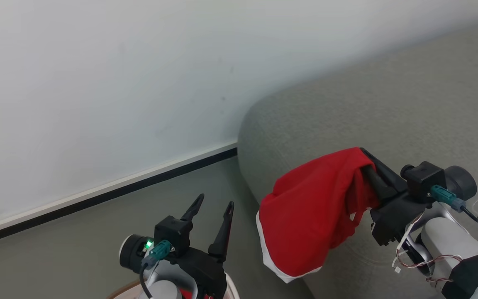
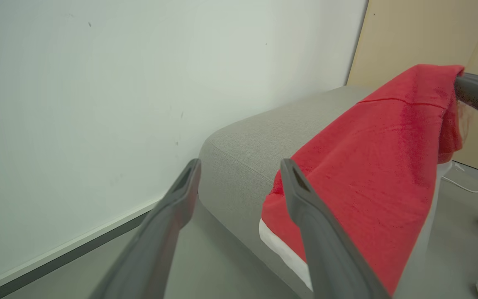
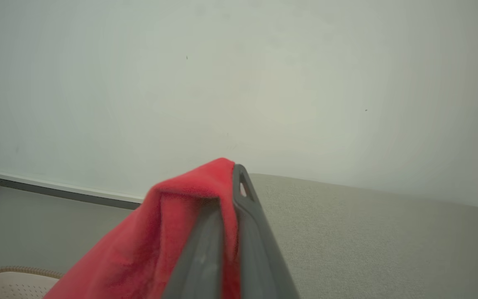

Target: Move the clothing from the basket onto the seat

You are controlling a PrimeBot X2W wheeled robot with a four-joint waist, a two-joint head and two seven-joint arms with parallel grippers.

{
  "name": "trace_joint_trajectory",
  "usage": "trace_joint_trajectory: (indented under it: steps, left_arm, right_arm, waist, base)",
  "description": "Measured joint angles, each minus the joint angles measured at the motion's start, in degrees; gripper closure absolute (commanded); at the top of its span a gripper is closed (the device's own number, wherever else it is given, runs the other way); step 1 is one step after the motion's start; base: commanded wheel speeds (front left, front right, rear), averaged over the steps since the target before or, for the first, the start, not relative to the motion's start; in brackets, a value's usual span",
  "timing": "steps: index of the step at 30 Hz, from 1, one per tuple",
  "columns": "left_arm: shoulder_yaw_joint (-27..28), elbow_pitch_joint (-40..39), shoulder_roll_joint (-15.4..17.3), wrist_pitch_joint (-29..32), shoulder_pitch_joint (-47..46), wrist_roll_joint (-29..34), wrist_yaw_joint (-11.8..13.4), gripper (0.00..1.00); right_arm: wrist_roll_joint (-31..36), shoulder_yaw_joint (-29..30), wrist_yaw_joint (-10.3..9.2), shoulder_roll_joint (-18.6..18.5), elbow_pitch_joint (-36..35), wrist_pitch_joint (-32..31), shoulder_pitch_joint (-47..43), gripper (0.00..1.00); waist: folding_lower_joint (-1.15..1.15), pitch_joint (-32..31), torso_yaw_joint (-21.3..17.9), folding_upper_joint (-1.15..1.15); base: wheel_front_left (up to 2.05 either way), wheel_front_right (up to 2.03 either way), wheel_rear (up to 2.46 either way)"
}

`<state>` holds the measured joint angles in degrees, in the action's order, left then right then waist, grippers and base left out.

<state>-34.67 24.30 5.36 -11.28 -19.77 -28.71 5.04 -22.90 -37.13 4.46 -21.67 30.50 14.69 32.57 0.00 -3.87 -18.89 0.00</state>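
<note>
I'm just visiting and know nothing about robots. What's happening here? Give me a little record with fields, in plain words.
Red garment: hangs from the right gripper by the sofa's rounded end, white hem lowest
Right gripper: shut on the red garment
Left gripper: open, holding nothing, well above the floor
Sofa: grey, set against the pale wall; no clothing lies on the part in view
Basket: just a piece of rim in view; contents cannot be told
Stage: garment lifted out, not yet laid on the sofa

The clothing (image 1: pixel 305 216) hangs at the left end of the seat (image 1: pixel 388 112); the left gripper (image 1: pixel 216 200) is left of it, above the basket (image 3: pixel 10 272).
</note>
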Motion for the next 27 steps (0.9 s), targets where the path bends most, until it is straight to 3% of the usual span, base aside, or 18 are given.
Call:
trace_joint_trajectory:
  steps: [12,18,27]
  left_arm:
    - [-2.75,-2.44,-0.74,0.6,-0.23,1.48,0.51,0.0]
    - [-3.24,-3.55,0.08,1.85,-3.76,3.81,0.51,0.0]
    - [-4.8,-6.82,0.98,3.7,-8.06,6.33,0.51,0.0]
  right_arm:
    - [-0.48,3.33,-1.44,-1.32,-5.69,0.0,0.84,1.0]
    - [-1.24,6.19,-1.42,-1.94,-4.01,0.01,10.34,1.0]
    - [-0.38,10.85,-0.79,-6.5,0.62,-0.57,26.39,1.0]
  waist:
    - [0.0,5.09,-6.26,0.0]
    - [0.01,10.04,-6.58,0.0]
    - [0.01,16.67,-5.22,0.01]
  base:
    - [0.0,0.0,0.0]
    - [0.0,0.0,0.0]
    - [0.0,0.0,0.0]
